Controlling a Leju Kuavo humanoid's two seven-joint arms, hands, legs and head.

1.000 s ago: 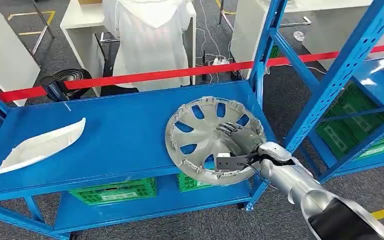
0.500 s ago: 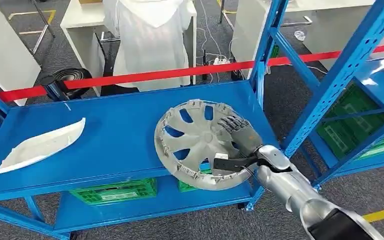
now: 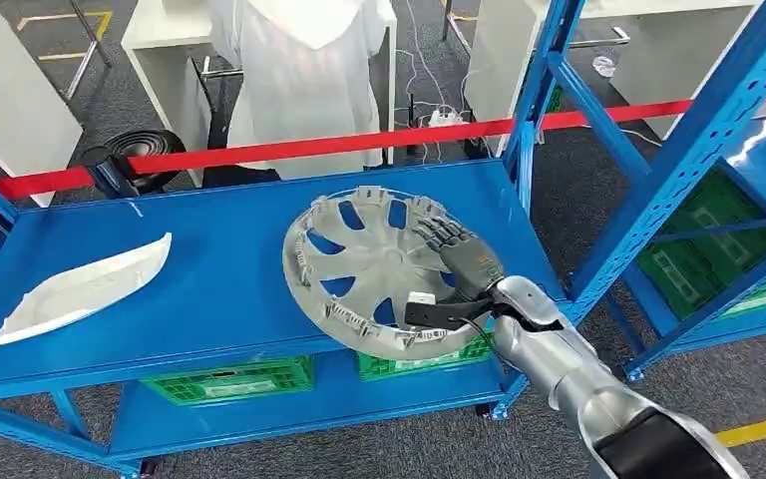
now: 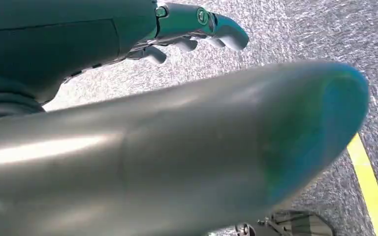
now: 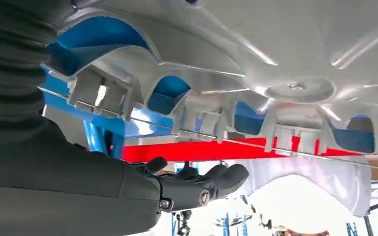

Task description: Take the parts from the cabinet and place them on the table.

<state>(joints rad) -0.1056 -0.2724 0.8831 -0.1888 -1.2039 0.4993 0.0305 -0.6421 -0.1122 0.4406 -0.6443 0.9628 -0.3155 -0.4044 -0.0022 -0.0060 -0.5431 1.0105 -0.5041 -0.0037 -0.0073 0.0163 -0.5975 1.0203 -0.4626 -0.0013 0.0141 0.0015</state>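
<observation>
On the blue shelf (image 3: pixel 209 259), a white trim part (image 3: pixel 80 287) is seen lying well to the left of the wheel cover (image 3: pixel 374 264). The wheel cover is gripped at its near rim by the right robot hand (image 3: pixel 459 274) and held tilted over the shelf's right end. The left robot hand (image 4: pixel 197 29) hangs with nothing held, fingers apart. The removal step is judged under way; next, the cover must be drawn clear of the uprights.
</observation>
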